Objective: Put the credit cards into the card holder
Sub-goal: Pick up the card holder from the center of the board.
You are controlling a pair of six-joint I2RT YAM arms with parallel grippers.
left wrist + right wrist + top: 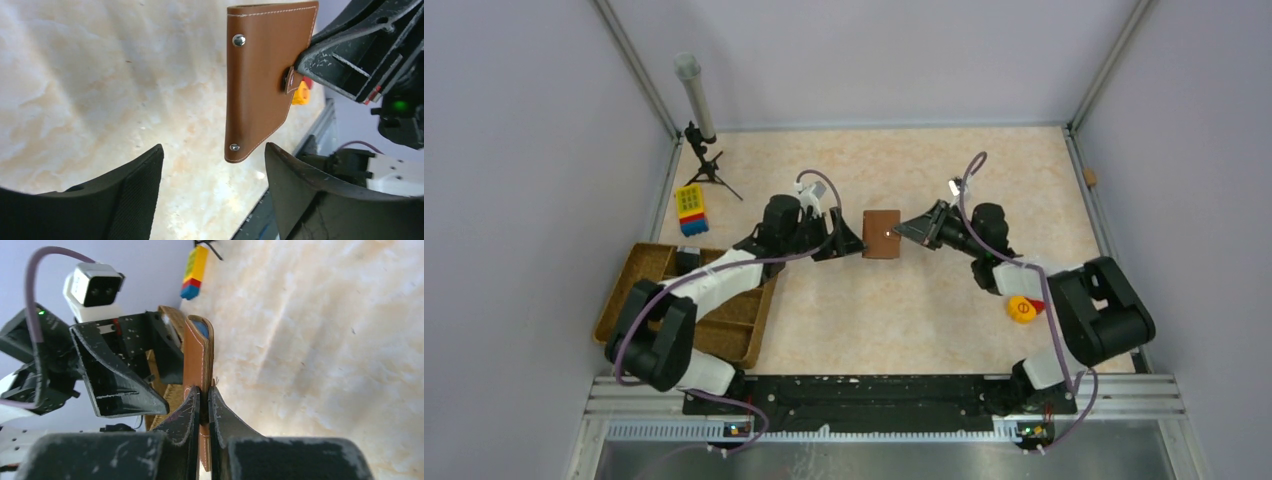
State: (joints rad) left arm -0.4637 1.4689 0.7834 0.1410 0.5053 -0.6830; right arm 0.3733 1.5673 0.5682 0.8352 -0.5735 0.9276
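Observation:
The brown card holder [882, 233] is held up off the table between the two grippers. My right gripper [906, 231] is shut on its edge; in the right wrist view the jaws [204, 390] pinch the leather at the snap strap. A bluish sliver of a credit card [201, 330] shows inside the top of the card holder [196, 355]. My left gripper [854, 241] is open just left of the holder. In the left wrist view the card holder [260, 85] hangs ahead of the left gripper [215, 150], untouched, its lower corner near the right finger [300, 190].
A brown compartmented tray [639, 262] lies at the left under the left arm. A yellow-and-blue block [691, 210] sits behind it, beside a small tripod with a grey tube [696, 100]. An orange round piece [1021, 309] sits by the right arm.

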